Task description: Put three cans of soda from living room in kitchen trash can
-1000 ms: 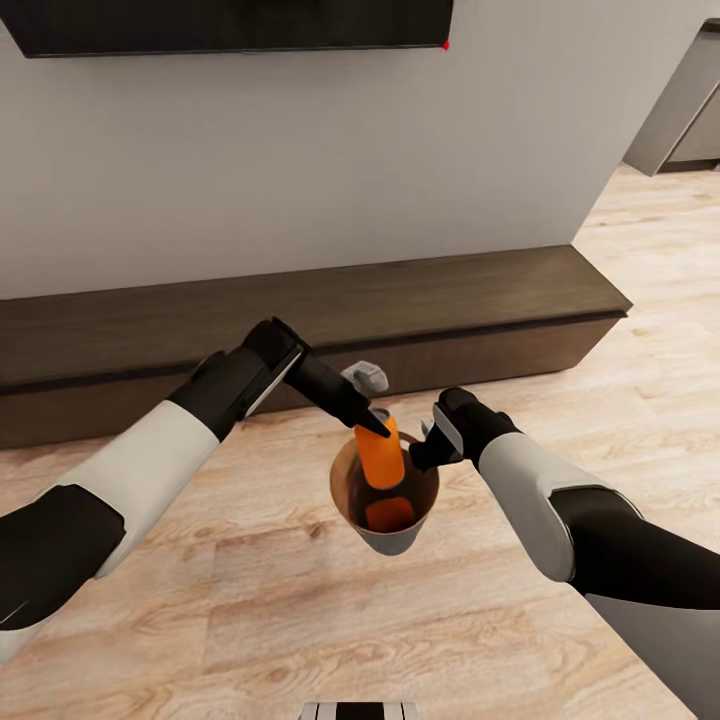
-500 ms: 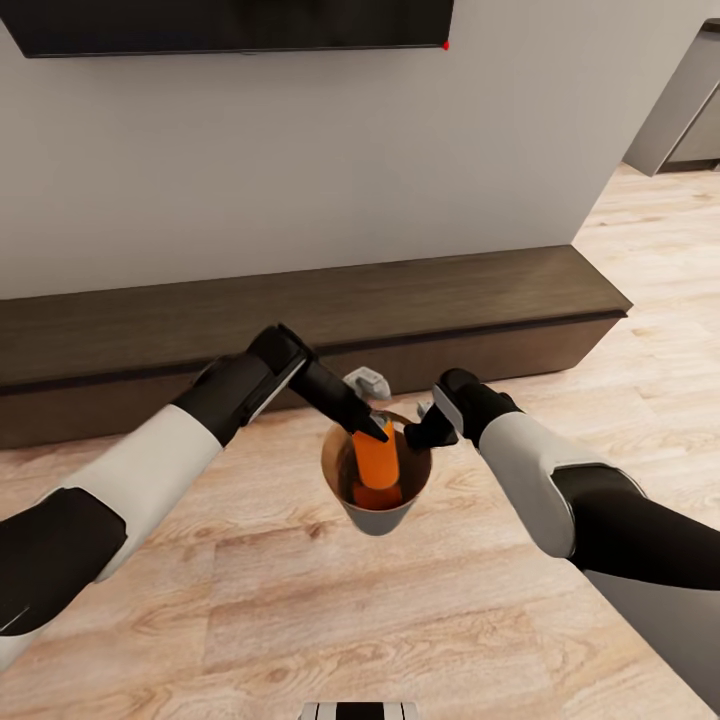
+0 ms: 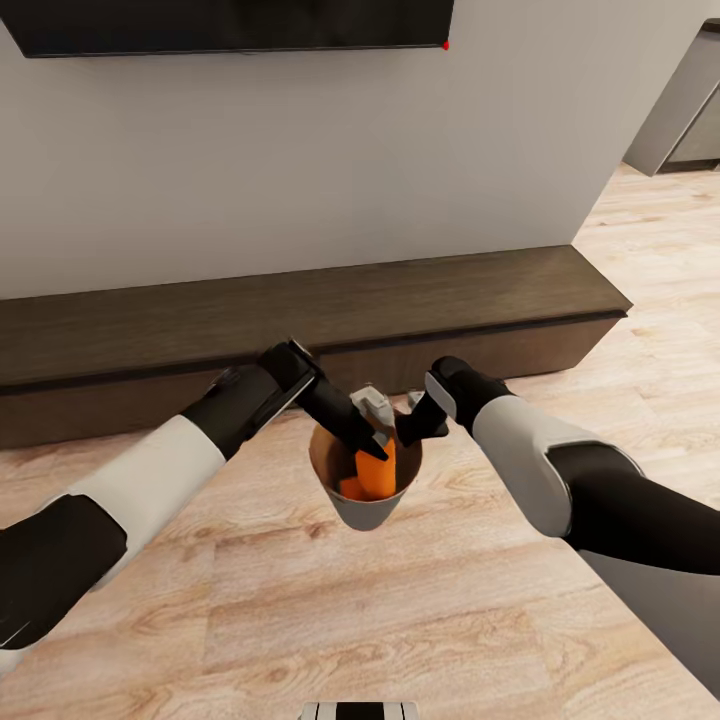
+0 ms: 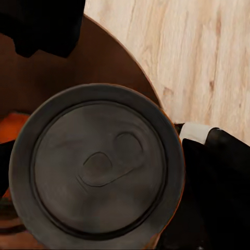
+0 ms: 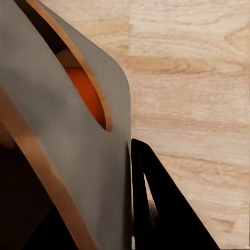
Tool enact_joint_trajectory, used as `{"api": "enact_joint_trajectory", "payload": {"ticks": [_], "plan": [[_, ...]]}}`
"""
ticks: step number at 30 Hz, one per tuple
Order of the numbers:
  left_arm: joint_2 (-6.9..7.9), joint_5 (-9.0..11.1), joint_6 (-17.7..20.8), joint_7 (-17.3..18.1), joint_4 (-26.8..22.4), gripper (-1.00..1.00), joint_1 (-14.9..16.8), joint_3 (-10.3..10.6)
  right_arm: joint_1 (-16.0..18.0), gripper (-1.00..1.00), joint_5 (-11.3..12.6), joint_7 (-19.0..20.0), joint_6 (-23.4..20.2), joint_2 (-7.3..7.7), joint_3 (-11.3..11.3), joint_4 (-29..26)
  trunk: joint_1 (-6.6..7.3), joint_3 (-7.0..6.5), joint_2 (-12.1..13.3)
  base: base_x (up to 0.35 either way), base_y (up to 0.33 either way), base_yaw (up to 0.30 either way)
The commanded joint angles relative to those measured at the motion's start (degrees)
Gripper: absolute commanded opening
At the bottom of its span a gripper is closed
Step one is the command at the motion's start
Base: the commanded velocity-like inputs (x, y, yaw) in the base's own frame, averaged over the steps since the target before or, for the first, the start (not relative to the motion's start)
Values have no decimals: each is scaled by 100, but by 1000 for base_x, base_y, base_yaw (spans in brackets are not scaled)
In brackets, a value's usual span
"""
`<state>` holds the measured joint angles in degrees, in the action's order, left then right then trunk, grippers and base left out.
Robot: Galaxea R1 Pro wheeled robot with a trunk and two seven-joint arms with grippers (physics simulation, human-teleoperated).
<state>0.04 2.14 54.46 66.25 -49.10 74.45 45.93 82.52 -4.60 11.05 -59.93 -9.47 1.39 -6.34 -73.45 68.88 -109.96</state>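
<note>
Since a second ago the orange cylindrical soda can [image 3: 377, 473] has sunk deeper into the grey tapered bin with a copper-brown inside [image 3: 364, 515], the left gripper [image 3: 372, 442] clamped on its top, beside another orange can [image 3: 349, 489]. The right gripper [image 3: 412, 430] pinches the bin's rim. Light wood floor [image 3: 400, 620], long dark-brown low cabinet [image 3: 300, 310], pale wall, black screen [image 3: 230, 22].
</note>
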Motion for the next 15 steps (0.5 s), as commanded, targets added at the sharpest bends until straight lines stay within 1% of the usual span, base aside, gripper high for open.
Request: {"api": "enact_joint_trajectory", "payload": {"ticks": [1, 6, 10, 15], "plan": [[3, 7, 30, -1, 3, -100, -16, 189, 10, -100, 122, 25, -7, 0, -78, -153, 0, 0, 0, 0, 0, 0], [23, 5, -14, -28, 5, -100, -33, 307, 26, -100, 125, 17, -7, 3, -79, -118, 0, 0, 0, 0, 0, 0], [42, 6, -29, -145, 5, -100, -35, 398, 41, -100, 126, 17, -7, 6, -85, -107, 0, 0, 0, 0, 0, 0], [54, 7, -113, -184, 5, -100, -36, 429, 44, -100, 126, 13, -7, 6, -86, -104, 0, 0, 0, 0, 0, 0]]}}
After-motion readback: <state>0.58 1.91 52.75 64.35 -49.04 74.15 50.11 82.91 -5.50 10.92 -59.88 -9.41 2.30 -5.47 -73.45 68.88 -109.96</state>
